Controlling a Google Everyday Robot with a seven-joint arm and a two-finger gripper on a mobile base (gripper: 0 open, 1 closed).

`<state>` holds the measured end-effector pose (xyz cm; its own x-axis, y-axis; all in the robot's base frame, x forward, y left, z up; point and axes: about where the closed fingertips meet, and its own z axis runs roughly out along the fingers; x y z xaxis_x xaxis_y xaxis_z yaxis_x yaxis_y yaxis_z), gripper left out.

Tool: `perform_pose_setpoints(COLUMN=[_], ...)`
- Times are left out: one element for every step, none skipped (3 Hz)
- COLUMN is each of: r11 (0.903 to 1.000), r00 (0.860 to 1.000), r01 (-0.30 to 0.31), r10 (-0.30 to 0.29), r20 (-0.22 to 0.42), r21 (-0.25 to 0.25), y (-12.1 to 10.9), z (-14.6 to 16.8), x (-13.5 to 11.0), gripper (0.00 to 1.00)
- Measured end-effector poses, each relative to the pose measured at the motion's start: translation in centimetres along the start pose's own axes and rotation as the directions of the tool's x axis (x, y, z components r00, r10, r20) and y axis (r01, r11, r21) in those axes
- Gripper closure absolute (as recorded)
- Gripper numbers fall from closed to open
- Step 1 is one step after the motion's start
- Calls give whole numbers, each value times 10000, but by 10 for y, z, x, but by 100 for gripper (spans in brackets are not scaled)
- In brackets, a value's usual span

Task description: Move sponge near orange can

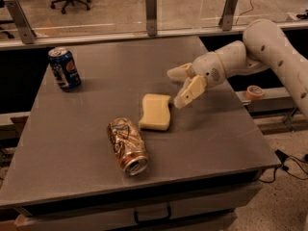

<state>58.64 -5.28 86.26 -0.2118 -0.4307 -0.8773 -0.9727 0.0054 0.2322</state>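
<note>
two cans: one orange can (127,145), one blue can (64,69) well behind it. one sponge (156,111) just right of the orange can; one gripper (174,89) farther right, jaws apart.

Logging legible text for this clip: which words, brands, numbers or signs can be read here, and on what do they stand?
No text can be quoted as it reads.
The blue can: red, white and blue markings, lettering too blurred to read.
The orange can: dented shiny side, nothing legible.
The sponge: no text.
The end effector, open just right of the sponge: no text.
</note>
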Motion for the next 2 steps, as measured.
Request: perform_pose_setpoints(r11=[9695,8369], r00=[9978,9819], r01=[667,1876], r10=[-643,-1738], r20=[-181,-752], r21=[2357,5142], y=[-22,-51], z=[-63,-154], x=[4,3], gripper=[0,0])
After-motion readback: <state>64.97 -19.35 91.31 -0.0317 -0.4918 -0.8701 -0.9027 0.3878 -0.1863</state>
